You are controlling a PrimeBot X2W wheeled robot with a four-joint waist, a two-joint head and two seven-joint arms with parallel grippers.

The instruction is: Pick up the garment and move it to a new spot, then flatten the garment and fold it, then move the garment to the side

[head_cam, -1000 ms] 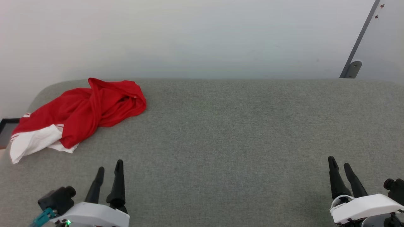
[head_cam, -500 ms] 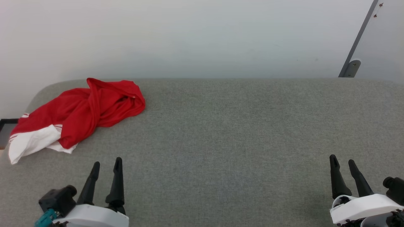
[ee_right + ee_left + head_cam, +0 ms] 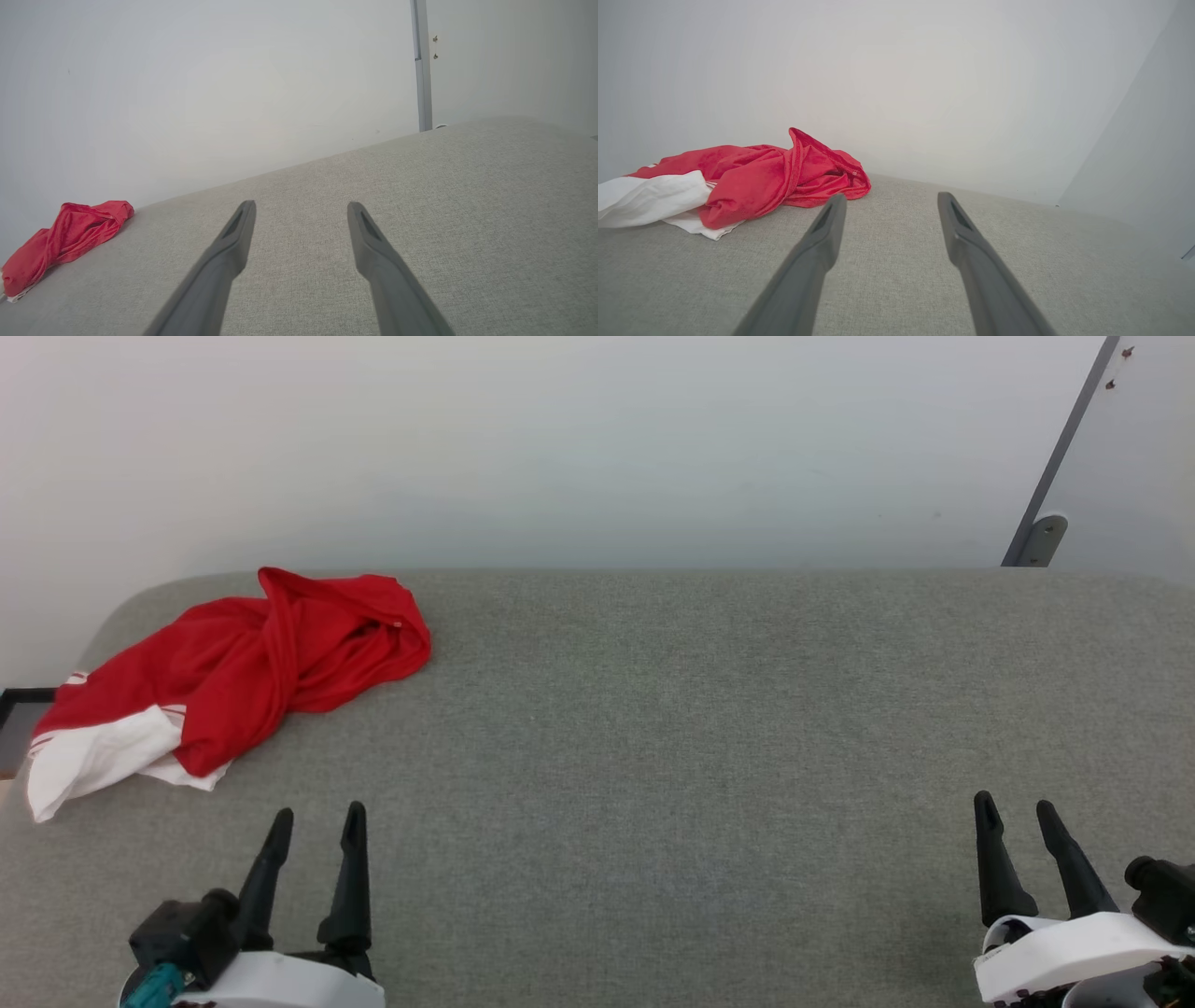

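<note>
The shirt point(image 3: 243, 663) lies crumpled at ten o'clock on the grey padded table point(image 3: 672, 709), close to the wall point(image 3: 597, 448), with its white part at the left end. The left claw point(image 3: 317, 812) sits at seven o'clock and the right claw point(image 3: 1014, 803) at five o'clock. Both are spread wide and empty, and neither touches the shirt.

Bare room: white wall point(image 3: 560, 448), grey upholstery point(image 3: 672, 737)

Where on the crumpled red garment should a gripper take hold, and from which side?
Probably the raised twisted ridge of the garment: it stands up from the pile, so the jaws can straddle it. Come from the near side with the open left gripper, which is closest.
</note>
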